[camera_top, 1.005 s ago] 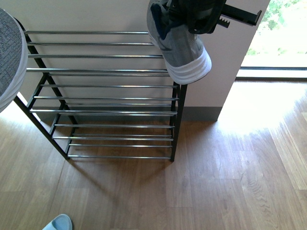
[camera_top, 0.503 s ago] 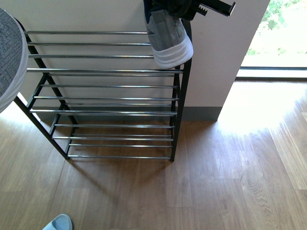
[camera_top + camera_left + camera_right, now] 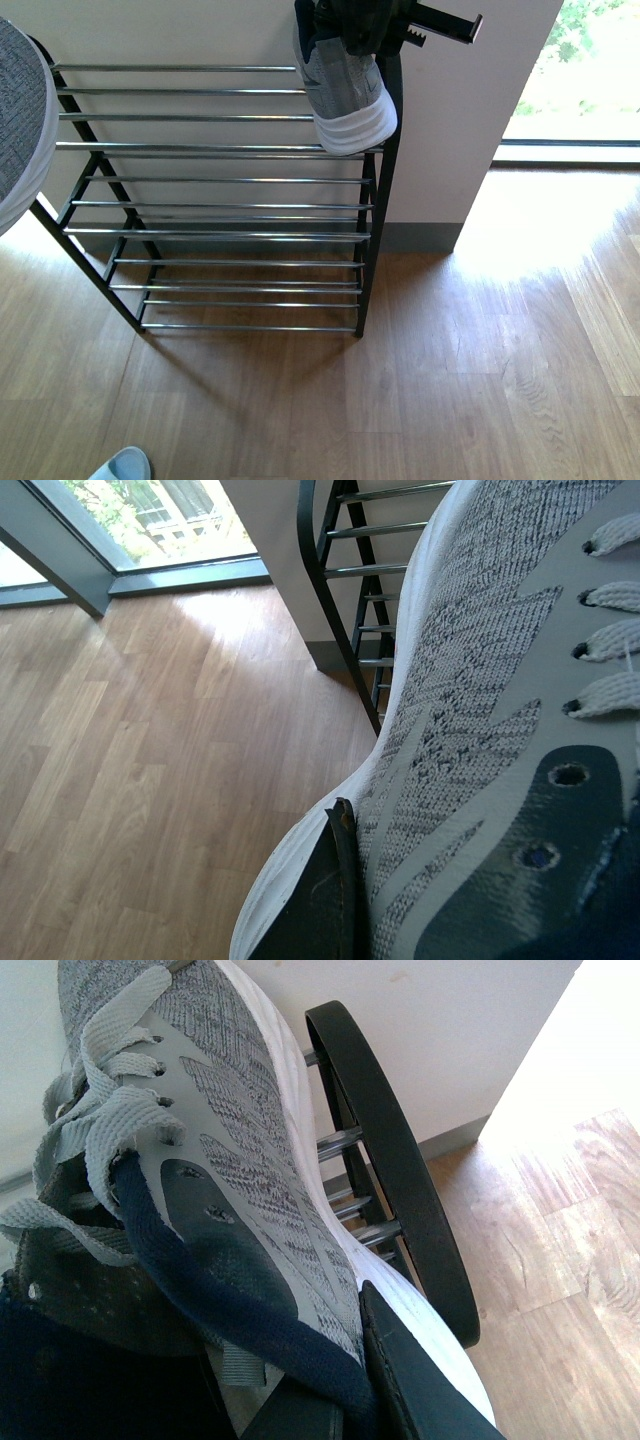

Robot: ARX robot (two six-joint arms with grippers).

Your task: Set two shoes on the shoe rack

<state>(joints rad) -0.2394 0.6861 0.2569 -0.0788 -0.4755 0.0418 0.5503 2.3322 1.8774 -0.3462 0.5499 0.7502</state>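
Grey sneaker hangs beneath the right hand gripping its collar, over the shoe rack.

The place looks like a home, most likely a hallway or entrance area. A multi-tier shoe rack with a black frame and chrome bars stands against a plain pale wall with a dark skirting board. The wooden plank floor is warm in tone. A floor-length window lets in strong daylight and shows green trees; the left wrist view shows similar glazing. Everyday footwear is about: a grey knit sneaker, a second grey sneaker and a light blue slide sandal.
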